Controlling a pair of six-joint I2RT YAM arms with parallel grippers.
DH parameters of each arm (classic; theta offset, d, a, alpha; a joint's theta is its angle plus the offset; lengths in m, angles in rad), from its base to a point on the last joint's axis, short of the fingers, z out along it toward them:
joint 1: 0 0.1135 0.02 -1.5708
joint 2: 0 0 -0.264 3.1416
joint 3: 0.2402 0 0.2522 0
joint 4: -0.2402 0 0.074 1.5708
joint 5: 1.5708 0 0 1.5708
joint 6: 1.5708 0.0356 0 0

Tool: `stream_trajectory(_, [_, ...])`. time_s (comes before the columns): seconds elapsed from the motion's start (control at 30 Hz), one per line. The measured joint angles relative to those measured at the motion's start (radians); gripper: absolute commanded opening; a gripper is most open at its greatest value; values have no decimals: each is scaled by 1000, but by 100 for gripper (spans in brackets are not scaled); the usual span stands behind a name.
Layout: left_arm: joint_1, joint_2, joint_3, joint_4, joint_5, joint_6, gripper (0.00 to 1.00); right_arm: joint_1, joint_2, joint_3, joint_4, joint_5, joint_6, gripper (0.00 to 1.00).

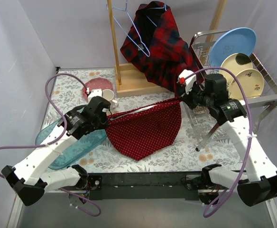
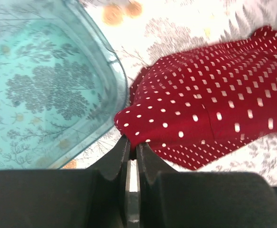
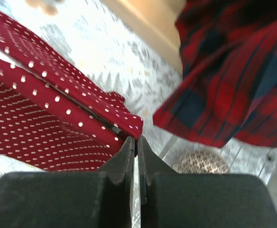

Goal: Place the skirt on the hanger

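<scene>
Red skirt (image 1: 145,130) held taut mid-frame, waistband (image 1: 143,109) axis left-right; left gripper (image 1: 108,114) and right gripper (image 1: 180,98) each pinch a waistband end; hanger (image 1: 141,45) lies beyond, upper centre, roughly between both grippers.

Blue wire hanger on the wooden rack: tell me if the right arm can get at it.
Probably not: the right gripper is shut on the red dotted skirt, and the red plaid garment hangs between.

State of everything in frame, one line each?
skirt, stretched between both grippers
left gripper, shut on skirt
right gripper, shut on skirt
hanger, bare, hanging on wooden rack
plaid shirt, hanging on wooden rack
plates, upright in dish rack
tray, empty
</scene>
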Motion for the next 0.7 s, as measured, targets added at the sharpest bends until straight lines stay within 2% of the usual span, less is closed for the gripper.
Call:
stream_trajectory(0.2, [24,-3,50,-19,-20,-14,0,12,-28,84,-11,-41,8,1])
stream_trajectory(0.37, [34,6,217,-29,2,30,0,-6,-50,169,-35,-113,3,1])
stream_trajectory(0.57, [41,-92,393,91,129,114,0,-14,-60,376,-84,-165,0,1])
stream_trajectory(0.7, [41,-186,435,192,290,155,0,-15,-45,592,-169,-205,-22,1])
